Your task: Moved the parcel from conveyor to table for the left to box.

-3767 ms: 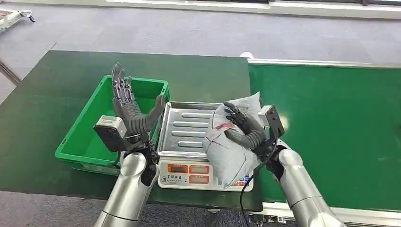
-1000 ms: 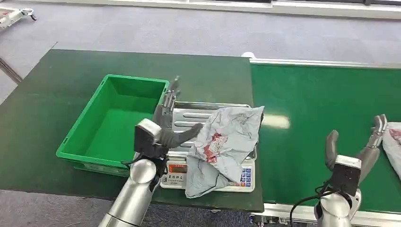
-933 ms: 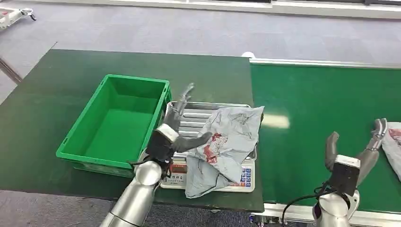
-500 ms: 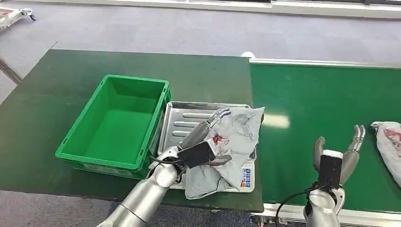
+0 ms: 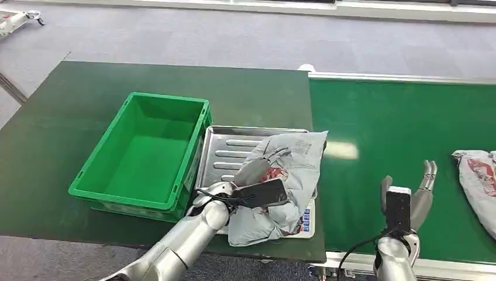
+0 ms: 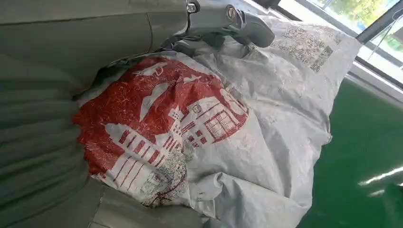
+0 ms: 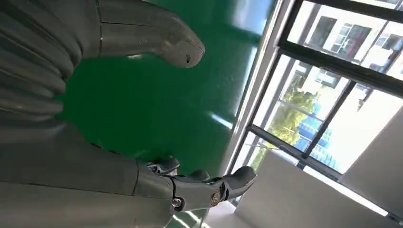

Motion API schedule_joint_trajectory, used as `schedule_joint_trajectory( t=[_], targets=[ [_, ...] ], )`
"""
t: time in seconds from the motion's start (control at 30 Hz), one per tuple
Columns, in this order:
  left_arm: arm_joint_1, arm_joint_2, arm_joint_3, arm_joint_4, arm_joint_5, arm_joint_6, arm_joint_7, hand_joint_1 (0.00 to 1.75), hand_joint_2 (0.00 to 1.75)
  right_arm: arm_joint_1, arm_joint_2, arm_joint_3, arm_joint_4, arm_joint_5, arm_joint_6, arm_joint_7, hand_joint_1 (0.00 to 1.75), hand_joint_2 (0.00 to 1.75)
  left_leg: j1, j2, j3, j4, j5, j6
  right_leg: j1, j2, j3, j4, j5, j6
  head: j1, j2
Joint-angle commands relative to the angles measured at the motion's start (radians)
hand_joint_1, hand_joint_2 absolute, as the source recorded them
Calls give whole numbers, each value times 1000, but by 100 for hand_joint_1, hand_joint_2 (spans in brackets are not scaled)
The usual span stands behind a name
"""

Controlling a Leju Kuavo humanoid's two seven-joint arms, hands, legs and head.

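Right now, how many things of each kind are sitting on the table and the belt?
Grey parcels with red print: 2, one on the weighing scale under the left hand, one on the conveyor belt
Green plastic bin: 1
Weighing scale with steel tray: 1
Total: 4

Bright even light, glare streak on conveyor point(image 5: 342, 150); windows point(image 7: 332, 95) overexposed
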State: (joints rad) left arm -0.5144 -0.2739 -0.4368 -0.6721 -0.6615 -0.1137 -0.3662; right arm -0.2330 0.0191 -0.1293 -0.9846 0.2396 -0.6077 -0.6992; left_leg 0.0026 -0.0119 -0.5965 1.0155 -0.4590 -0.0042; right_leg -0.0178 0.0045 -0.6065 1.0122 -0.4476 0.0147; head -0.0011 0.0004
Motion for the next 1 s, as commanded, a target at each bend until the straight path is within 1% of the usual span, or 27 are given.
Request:
schedule_joint_trajectory(
  t=[0.03,0.23,0.33,0.37,0.4,0.43,0.57,0.93,1.0],
  targets=[
    [-42,19,-50,94,-3,1,8,0,175,-42,-12,1,84,-2,-2,1,0,175,0,3,3,-2,0,0,1,1,2,-3,1,-1,0,0],
    [-44,18,-50,96,-6,-3,16,0,175,-46,-12,-1,88,-4,0,1,0,175,0,1,2,-1,0,0,0,1,2,-1,0,-1,0,0],
    [-58,13,-54,160,-51,-47,126,0,175,-69,-10,-9,120,-6,0,1,0,175,0,3,3,-2,0,0,1,1,3,-2,1,-1,0,0],
    [-59,12,-50,167,-53,-43,127,0,175,-72,-10,-8,127,-4,-3,1,0,175,0,2,2,-1,0,0,0,1,2,-1,1,-1,0,0],
    [-60,9,-39,178,-62,0,123,63,175,-65,-10,-11,121,-5,-12,1,0,175,0,3,4,-2,0,0,1,2,4,-3,1,-1,0,0],
    [-56,11,-41,165,-75,36,109,175,175,-57,-10,-14,110,-12,-4,1,0,175,0,2,3,-1,0,0,1,1,3,-2,1,-1,0,0],
    [-41,13,-35,131,-99,48,83,175,175,-49,-10,-15,99,-4,-1,1,0,175,0,2,5,-2,0,0,0,1,5,-3,1,-1,0,0],
    [-42,11,-25,128,-132,39,75,175,175,-62,-9,0,111,9,1,1,0,175,1,3,7,-2,1,0,1,1,7,-3,2,-1,0,0],
    [-35,17,-21,109,-139,59,48,175,175,-61,-6,3,106,18,0,1,0,175,0,3,8,-2,1,0,1,1,8,-3,1,-1,0,0]
  ],
)
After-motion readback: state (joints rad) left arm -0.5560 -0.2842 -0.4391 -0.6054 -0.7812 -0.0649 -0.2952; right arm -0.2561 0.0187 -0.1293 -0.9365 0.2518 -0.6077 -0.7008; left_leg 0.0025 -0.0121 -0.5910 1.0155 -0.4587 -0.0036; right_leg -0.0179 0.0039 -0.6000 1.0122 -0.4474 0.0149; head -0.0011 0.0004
